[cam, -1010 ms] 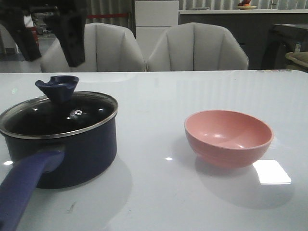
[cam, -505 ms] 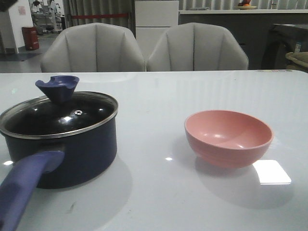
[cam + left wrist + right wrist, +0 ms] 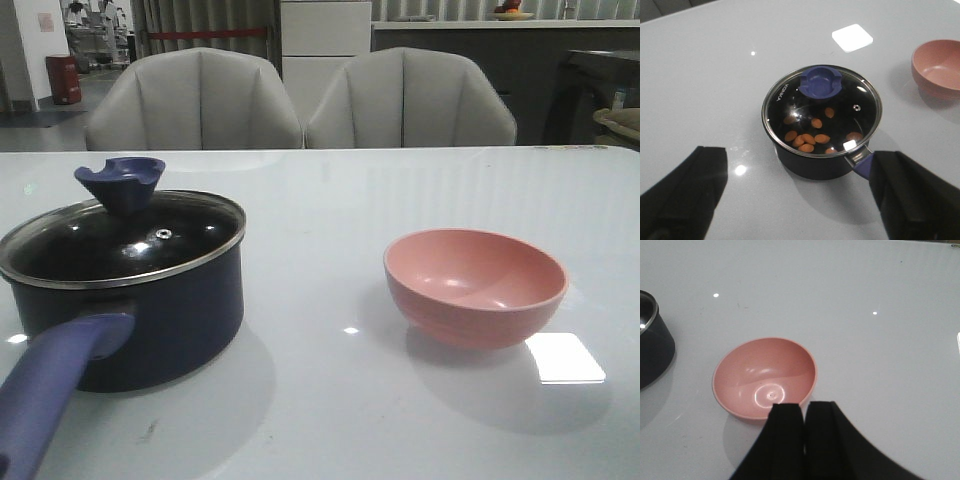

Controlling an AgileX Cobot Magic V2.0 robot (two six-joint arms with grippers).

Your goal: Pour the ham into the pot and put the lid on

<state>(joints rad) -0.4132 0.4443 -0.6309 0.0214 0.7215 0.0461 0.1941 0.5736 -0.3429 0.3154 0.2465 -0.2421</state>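
The dark navy pot point(image 3: 150, 310) stands at the table's left with its purple-blue handle point(image 3: 50, 385) toward the front. The glass lid point(image 3: 125, 240) with its blue-purple knob point(image 3: 120, 182) sits on the pot. In the left wrist view the orange ham pieces point(image 3: 807, 139) lie inside the pot point(image 3: 812, 162) under the lid point(image 3: 822, 117). My left gripper point(image 3: 800, 195) is open and empty, high above the table, clear of the pot. My right gripper point(image 3: 805, 412) is shut and empty, above the near rim of the empty pink bowl point(image 3: 765, 377). Neither gripper shows in the front view.
The pink bowl point(image 3: 475, 287) stands at the table's right, apart from the pot. Two grey chairs point(image 3: 300, 100) stand behind the table's far edge. The white table point(image 3: 330, 400) carries bright light reflections.
My left gripper, seen above the pot's knob a second ago, has risen out of the front view. The lid stays on the pot. The bowl has not moved.
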